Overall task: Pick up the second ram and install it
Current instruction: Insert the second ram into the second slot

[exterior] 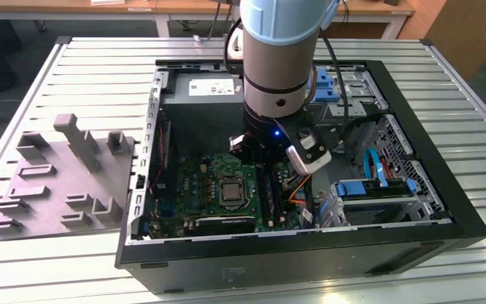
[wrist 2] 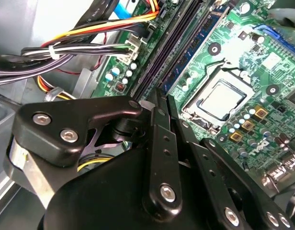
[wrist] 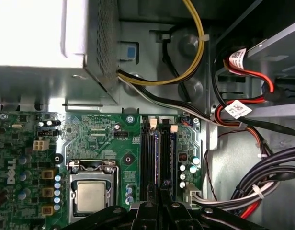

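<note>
Pincer clenched over black slots beside CPU socket, hold on second ram unclear; best kept square to slot.

Arm — cut off at the exterior view's edge — hides part of the motherboard.

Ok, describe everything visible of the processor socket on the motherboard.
The processor socket is a square metal frame clamped round a bare silver chip, with no cooler on top. A thin wire lever runs along one side. It lies flat on the green motherboard, beside the black memory slots. Nothing rests on it.
</note>
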`<action>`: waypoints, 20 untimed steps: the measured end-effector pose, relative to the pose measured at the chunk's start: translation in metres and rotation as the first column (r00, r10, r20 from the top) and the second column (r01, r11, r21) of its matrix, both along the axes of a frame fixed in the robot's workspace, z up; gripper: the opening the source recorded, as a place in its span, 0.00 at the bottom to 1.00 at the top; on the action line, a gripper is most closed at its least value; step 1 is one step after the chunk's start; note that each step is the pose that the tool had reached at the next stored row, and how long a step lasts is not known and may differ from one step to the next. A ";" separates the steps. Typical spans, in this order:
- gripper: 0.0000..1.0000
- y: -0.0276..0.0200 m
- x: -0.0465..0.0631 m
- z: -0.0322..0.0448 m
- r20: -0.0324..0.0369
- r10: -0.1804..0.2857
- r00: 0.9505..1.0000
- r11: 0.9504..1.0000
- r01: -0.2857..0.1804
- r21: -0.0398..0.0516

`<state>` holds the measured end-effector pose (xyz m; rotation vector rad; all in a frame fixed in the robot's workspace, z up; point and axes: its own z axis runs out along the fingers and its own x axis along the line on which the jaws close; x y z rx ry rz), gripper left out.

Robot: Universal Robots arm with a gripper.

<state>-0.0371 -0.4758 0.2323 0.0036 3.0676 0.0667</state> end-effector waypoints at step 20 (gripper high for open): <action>0.13 0.0001 -0.002 -0.0064 0.000 0.000 1.000 1.000 0.000 0.000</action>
